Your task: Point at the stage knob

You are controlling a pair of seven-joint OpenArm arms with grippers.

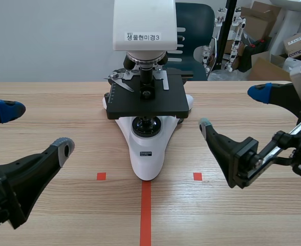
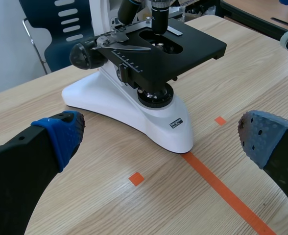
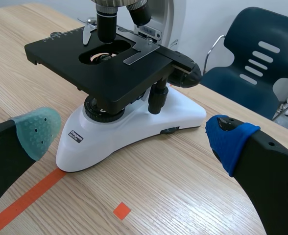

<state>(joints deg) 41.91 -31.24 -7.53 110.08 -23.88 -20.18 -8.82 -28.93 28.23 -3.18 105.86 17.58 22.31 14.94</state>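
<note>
A white microscope [image 1: 146, 148] with a black stage [image 1: 148, 102] stands at the table's middle, its base over the orange tape line. In the right wrist view the stage knob [image 3: 156, 100] hangs as a black stem under the stage's near corner, ahead of my right gripper [image 3: 133, 134]. That gripper [image 1: 233, 109] is open, just right of the base and apart from it. My left gripper [image 1: 37, 129] is open at the table's left, well short of the microscope [image 2: 134, 105]. In the left wrist view the left gripper [image 2: 161, 139] holds nothing.
A dark blue chair [image 1: 194, 31] stands behind the table. Cardboard boxes [image 1: 273, 31] are stacked at the back right. A large black focus knob [image 3: 188, 76] sticks out from the microscope's arm on each side, the other one [image 2: 83, 54] in the left wrist view.
</note>
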